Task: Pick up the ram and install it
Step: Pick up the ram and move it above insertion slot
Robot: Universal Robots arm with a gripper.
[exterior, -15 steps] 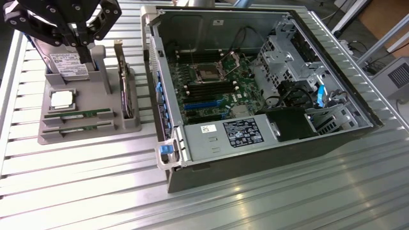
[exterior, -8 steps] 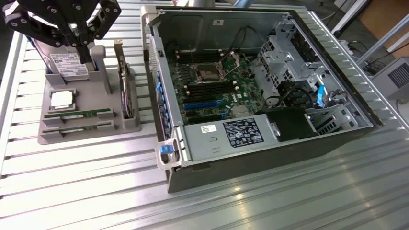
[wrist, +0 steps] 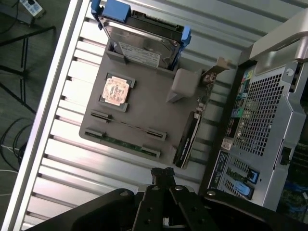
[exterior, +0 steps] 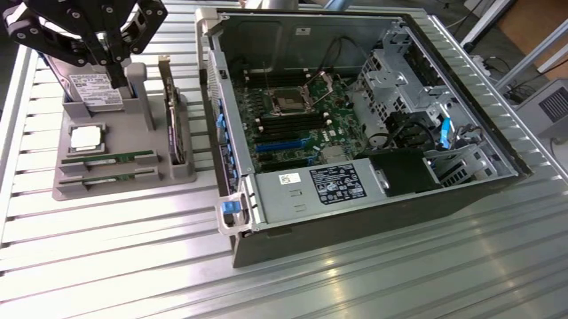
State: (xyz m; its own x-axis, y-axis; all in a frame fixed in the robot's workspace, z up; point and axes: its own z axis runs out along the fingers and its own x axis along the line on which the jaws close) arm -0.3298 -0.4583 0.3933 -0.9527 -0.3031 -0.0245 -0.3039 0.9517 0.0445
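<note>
Nearest to the exterior camera, a ribbed metal table [exterior: 133, 266] is seen. An opened computer case [exterior: 355, 232] rests on it, with the power supply [exterior: 310, 189] at its near end. Further in, long dark slots [exterior: 282, 125] on the motherboard [exterior: 306, 143] are taken to be the memory sockets, and no green stick can be made out in them.

Toward the exterior view's left, a grey holder [exterior: 89, 193] is set just beside the case. The ram [exterior: 106, 175] lies in the holder's nearest slot, untouched, and a second green stick [exterior: 106, 158] is seated just behind it. Beyond these a square processor chip [exterior: 86, 136] is laid flat, and an expansion card [exterior: 175, 119] stands on edge at the side toward the case.

Farther still, a hard drive [exterior: 93, 90] is propped upright. The gripper [exterior: 105, 48] is held over the holder's near end, well above the ram, with its fingers pressed together on nothing.

The approach for the pick is judged to be the step in hand, with nothing yet lifted. A grasp would require the fingers to be spread, aligned across the stick's thin edge, and lowered without the neighbouring stick being struck.
</note>
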